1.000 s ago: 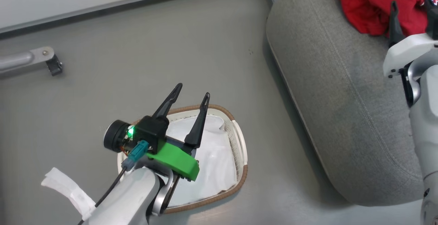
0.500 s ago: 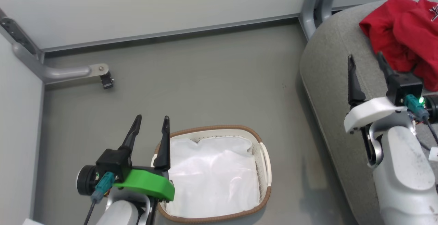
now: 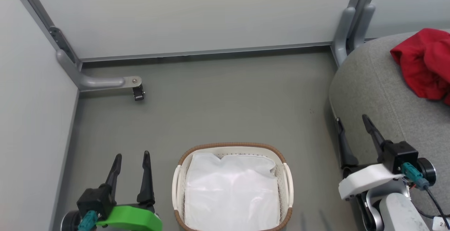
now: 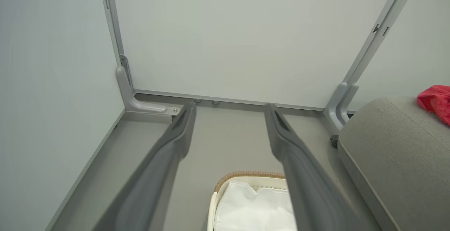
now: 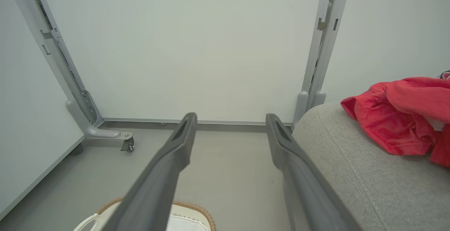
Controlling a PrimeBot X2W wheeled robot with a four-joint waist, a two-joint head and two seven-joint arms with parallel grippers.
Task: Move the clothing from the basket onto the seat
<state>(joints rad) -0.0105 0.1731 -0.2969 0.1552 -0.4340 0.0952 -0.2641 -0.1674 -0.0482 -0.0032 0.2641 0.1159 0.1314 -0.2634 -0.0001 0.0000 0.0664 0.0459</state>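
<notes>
At the lower left of the head view you see the left hand (image 3: pixel 132 154). Its two dark fingers are spread apart and empty, and they point up over the grey floor (image 3: pixel 228 97). Further up, a grey metal foot (image 3: pixel 105 82) with a small caster (image 3: pixel 137 93) stands by the wall.

Just beside this hand, to its right, the basket (image 3: pixel 232 144) stands on the floor. A white liner sheet (image 3: pixel 232 188) lies inside it.

Going right, you find the right hand (image 3: pixel 351 118). Its fingers are also spread apart and it carries nothing. It is at the rounded edge of the seat (image 3: pixel 386 94), but you cannot tell if it touches it.

The clothing (image 3: pixel 422 65) lies on the seat at the far right as a crumpled red heap, well apart from both hands and from the basket.
</notes>
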